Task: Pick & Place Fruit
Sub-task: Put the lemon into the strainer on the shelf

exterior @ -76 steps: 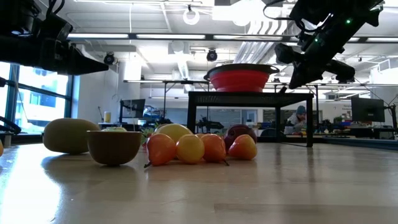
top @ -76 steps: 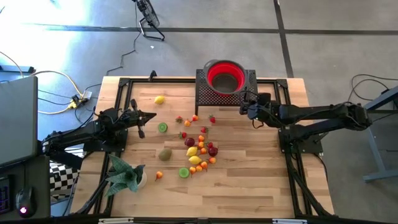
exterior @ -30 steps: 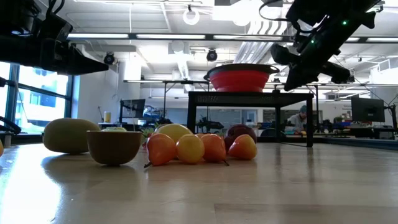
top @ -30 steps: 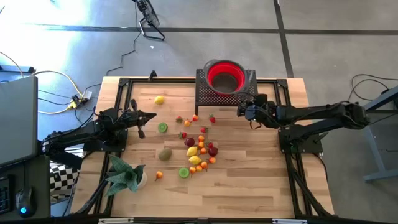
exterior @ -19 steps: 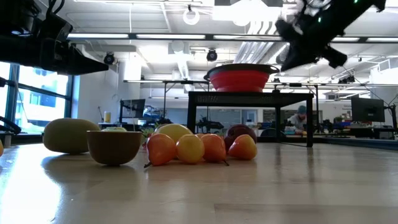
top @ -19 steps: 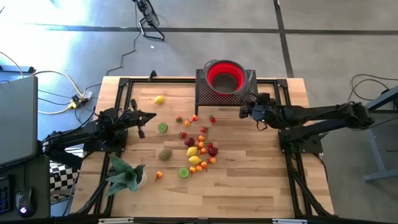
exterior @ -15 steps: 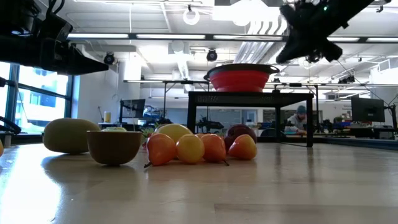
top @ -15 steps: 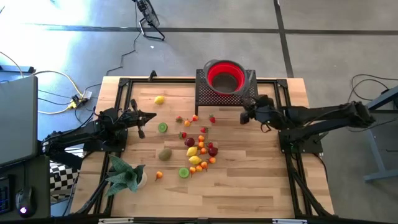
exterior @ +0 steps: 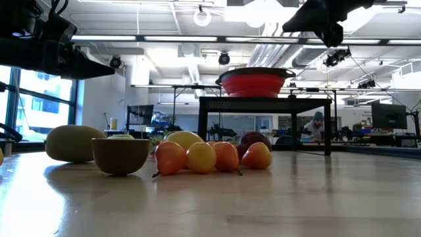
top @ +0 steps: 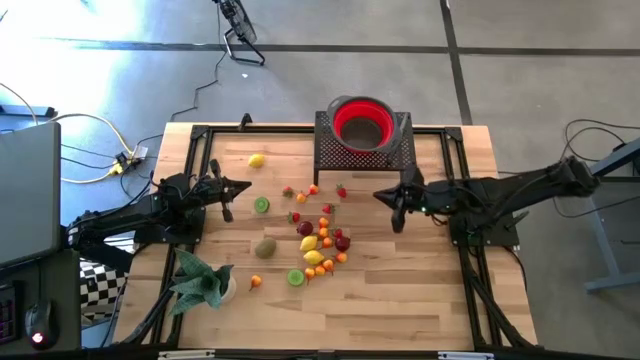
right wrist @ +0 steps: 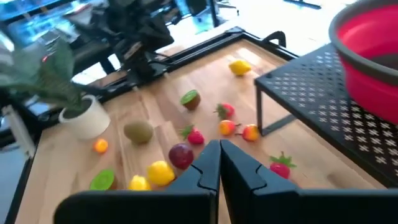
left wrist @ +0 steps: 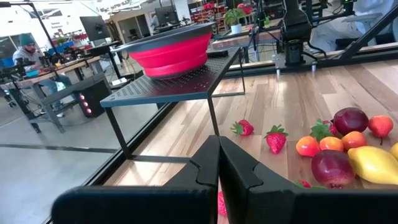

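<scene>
Small toy fruit [top: 320,240] lies in a loose heap on the middle of the wooden table. A lemon [top: 257,160], two kiwi halves and a whole kiwi [top: 265,247] lie scattered around it. My right gripper [top: 380,197] hangs shut above the table, right of the heap and near the stand's front edge. Nothing is between its fingers [right wrist: 208,163]. The strawberry [right wrist: 281,163] and a plum [right wrist: 181,154] lie below and ahead of it. My left gripper [top: 240,187] waits shut and level at the table's left [left wrist: 218,163].
A red bowl [top: 360,121] sits on a black mesh stand [top: 340,152] at the table's far edge. A potted green plant [top: 200,280] stands at the near left corner. Black frame rails [top: 462,190] run along the table's sides. Bare wood lies near the front edge.
My right gripper has risen from beside the stand's right front corner. It has swung toward the table's near edge and a little left, toward the fruit heap, rolling and tipping as it went. It has stayed shut throughout. No fruit has moved.
</scene>
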`<state>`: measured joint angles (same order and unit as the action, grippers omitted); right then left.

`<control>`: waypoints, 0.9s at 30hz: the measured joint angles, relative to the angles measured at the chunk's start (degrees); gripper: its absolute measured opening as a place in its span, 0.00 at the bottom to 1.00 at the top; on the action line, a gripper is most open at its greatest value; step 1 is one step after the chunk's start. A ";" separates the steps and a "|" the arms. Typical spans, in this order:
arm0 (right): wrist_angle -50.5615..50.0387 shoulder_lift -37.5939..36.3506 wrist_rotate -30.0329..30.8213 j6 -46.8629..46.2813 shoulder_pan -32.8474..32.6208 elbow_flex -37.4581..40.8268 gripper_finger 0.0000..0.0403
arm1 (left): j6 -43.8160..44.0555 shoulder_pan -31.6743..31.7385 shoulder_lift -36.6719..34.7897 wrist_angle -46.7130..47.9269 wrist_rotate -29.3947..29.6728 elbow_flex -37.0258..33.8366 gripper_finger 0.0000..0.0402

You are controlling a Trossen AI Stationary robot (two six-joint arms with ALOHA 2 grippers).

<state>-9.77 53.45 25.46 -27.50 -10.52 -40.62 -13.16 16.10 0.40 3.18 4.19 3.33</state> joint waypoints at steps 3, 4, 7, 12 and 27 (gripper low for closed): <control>0.17 0.00 0.06 2.15 -1.39 0.00 0.01 | 0.15 0.01 0.00 0.00 0.00 0.00 0.00; 0.17 0.00 0.05 2.88 -1.69 0.00 0.01 | 0.15 0.01 -0.01 0.00 0.00 0.00 0.00; 0.17 0.21 0.06 5.59 -1.97 0.00 0.01 | 0.17 0.00 -0.02 -0.01 0.00 0.00 0.00; 0.10 0.31 -0.05 10.55 -1.86 0.00 0.01 | 0.18 0.02 -0.01 -0.02 -0.02 0.00 0.00; -0.27 0.33 -0.38 12.16 -1.88 0.02 0.01 | 6.53 0.01 -0.02 -0.09 -0.24 0.00 0.00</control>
<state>-10.04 53.78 25.08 -15.33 -12.40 -40.60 -6.63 16.11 0.38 3.09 3.95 3.33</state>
